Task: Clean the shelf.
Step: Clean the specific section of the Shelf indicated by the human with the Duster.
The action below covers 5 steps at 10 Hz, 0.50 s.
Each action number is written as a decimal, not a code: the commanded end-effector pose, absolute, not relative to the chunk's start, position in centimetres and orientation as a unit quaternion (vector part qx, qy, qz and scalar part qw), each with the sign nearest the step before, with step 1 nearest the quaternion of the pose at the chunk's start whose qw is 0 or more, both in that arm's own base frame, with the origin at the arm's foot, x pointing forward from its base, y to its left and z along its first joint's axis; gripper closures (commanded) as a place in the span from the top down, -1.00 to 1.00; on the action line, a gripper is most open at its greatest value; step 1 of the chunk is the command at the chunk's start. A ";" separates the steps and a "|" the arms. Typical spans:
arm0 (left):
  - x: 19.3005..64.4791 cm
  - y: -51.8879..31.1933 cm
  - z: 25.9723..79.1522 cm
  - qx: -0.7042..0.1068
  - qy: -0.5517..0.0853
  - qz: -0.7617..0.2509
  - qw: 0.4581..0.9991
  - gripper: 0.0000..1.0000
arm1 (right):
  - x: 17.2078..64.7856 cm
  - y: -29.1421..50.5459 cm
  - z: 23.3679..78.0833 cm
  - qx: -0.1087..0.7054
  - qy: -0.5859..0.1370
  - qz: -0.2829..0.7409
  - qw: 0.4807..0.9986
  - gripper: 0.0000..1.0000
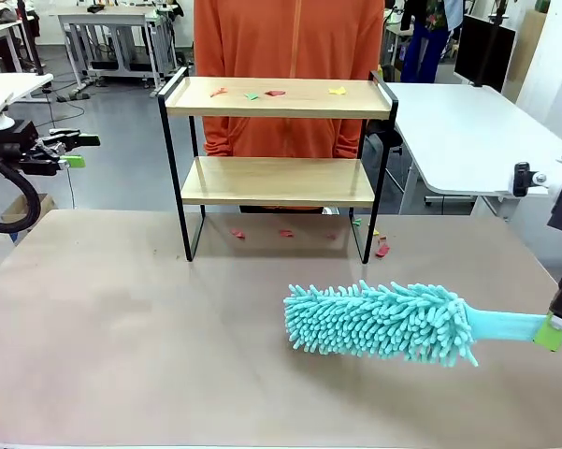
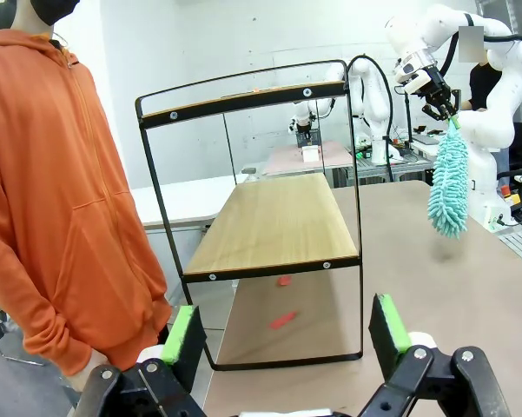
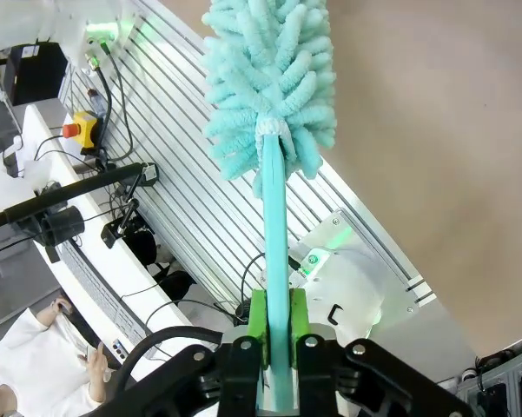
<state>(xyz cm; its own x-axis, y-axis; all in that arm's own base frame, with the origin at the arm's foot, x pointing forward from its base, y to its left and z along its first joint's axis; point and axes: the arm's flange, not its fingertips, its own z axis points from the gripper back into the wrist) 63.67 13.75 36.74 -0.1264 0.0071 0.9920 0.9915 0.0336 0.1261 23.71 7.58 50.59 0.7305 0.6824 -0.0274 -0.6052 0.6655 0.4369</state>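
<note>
**While the right arm grips the duster, the shelf stands well clear of it**

Though the right arm barely reaches in from the right edge of the table [image 1: 122, 318], it sits well above the surface. The right gripper [image 1: 554, 332] is clenched on the flat handle of a turquoise duster [image 1: 379, 320], with a green pad pinching each side. The fluffy head stretches leftward toward the middle of the table; I cannot tell whether it rests on the brown surface or hangs just above it.

Over at the left edge, the left arm is raised above table height. The left gripper [image 1: 79, 150] points toward the middle, its fingers spread wide with nothing between them.

The shelf [image 1: 309, 180] stands upright on the far side of the table, directly in front of a person [image 1: 290, 37] in an orange hoodie. It is beyond the duster head and well apart from both grippers. Coloured paper scraps [image 1: 276, 93] lie along its top board. More scraps lie on the table under it and beside its right legs.
</note>
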 end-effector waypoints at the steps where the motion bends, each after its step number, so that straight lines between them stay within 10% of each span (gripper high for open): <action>1: 63.4 13.6 36.9 -0.455 -0.538 -0.529 0.474 1.00 | 23.9 7.8 51.0 0.210 0.095 0.356 0.905 -0.74; 5: 63.4 13.6 36.9 -0.455 -0.538 -0.529 0.474 1.00 | 23.9 7.8 51.0 0.210 0.095 0.356 0.905 -0.74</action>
<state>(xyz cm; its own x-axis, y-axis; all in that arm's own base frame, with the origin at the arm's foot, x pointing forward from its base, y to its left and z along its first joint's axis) 63.67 13.75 36.74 -0.1264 0.0071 0.9920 0.9915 0.0336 0.1261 23.71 7.59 50.59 0.7304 0.6824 -0.0275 -0.6053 0.6654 0.4369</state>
